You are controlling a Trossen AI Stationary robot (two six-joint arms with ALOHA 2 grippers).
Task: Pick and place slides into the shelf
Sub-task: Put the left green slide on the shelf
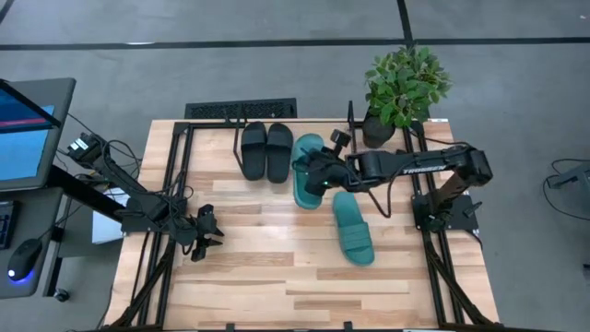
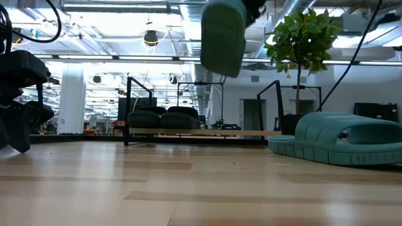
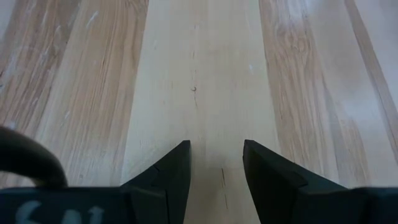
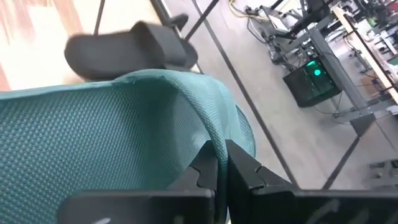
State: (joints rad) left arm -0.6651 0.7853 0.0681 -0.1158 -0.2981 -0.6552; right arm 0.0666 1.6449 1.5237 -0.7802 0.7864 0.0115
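Two black slides (image 1: 266, 150) rest side by side on the low black shelf (image 2: 129, 107) at the table's far edge. My right gripper (image 1: 321, 177) is shut on a teal slide (image 1: 305, 166), which hangs in the air beside the black pair and shows high up in the low view (image 2: 223, 34). A second teal slide (image 1: 354, 227) lies flat on the table, sole down, right of centre. My left gripper (image 1: 210, 236) waits open low over the bare wood at the left, nothing between its fingers (image 3: 177, 168). My right gripper pinches the teal slide's strap edge between its two shut fingers (image 4: 239, 165). It comes from the table's right side, slanting downward. The slide is lifted clear of both table and shelf, its ribbed surface (image 4: 93, 143) spread in front of the wrist camera.
A potted plant (image 1: 403, 88) stands at the far right corner beside the shelf's end. Black arm-mount frames (image 1: 166, 184) run along both table sides. A black grid panel (image 1: 241, 109) lies behind the shelf. Bare wood (image 1: 277, 277) fills the near half.
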